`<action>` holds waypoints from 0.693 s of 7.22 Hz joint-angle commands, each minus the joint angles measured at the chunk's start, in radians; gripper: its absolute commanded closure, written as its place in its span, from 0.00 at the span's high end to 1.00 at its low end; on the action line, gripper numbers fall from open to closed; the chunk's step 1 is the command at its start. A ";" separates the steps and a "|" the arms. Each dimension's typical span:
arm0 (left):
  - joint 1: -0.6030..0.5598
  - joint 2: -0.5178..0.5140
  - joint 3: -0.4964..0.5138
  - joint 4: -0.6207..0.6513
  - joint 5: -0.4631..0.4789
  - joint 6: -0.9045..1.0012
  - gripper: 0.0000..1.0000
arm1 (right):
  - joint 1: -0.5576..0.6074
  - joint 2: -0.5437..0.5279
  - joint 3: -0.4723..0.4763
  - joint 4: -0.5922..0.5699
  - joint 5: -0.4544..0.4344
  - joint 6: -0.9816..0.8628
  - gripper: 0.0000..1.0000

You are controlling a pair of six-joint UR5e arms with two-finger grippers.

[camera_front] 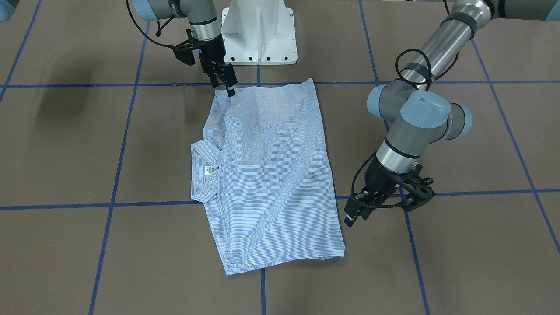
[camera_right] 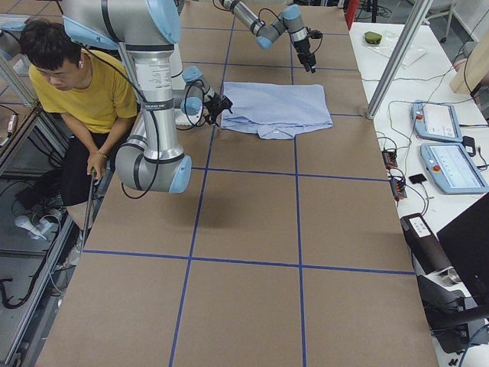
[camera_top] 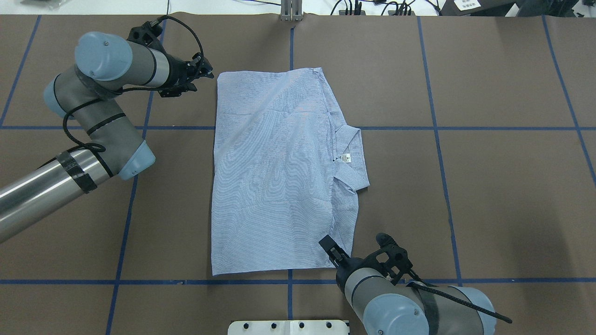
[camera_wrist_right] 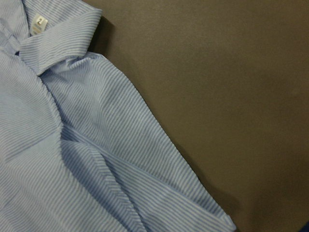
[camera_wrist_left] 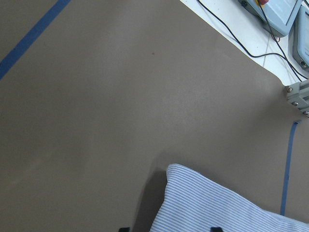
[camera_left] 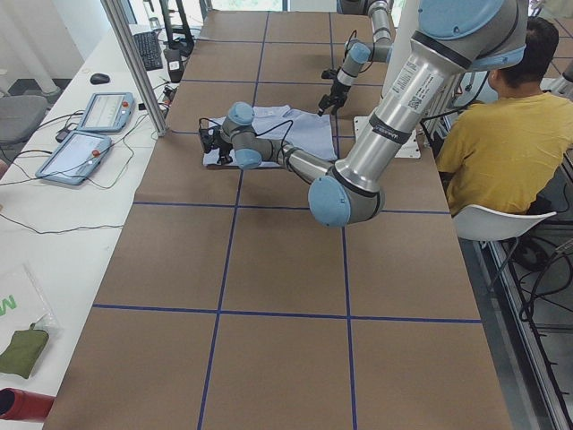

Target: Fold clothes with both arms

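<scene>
Soft, light and limp, the shirt (camera_top: 270,177) wants pinching at corners: left gripper (camera_wrist_left: 169,228) spread over the far-edge corner, right gripper (camera_top: 327,243) at the near-edge corner, both open and empty.

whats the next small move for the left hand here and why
Probably ease the left hand down and close it on the shirt corner: its wrist view shows the fingertips apart with that corner between them, not yet pinched, and the right hand sits at the diagonally opposite corner.
</scene>
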 commanded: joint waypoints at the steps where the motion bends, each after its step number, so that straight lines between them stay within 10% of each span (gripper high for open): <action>1: 0.000 0.000 0.000 0.000 0.001 0.000 0.64 | 0.000 0.001 -0.008 0.002 -0.001 0.006 0.94; 5: -0.002 0.002 -0.003 0.000 0.001 0.000 0.64 | 0.001 0.001 -0.013 0.002 0.001 0.047 0.34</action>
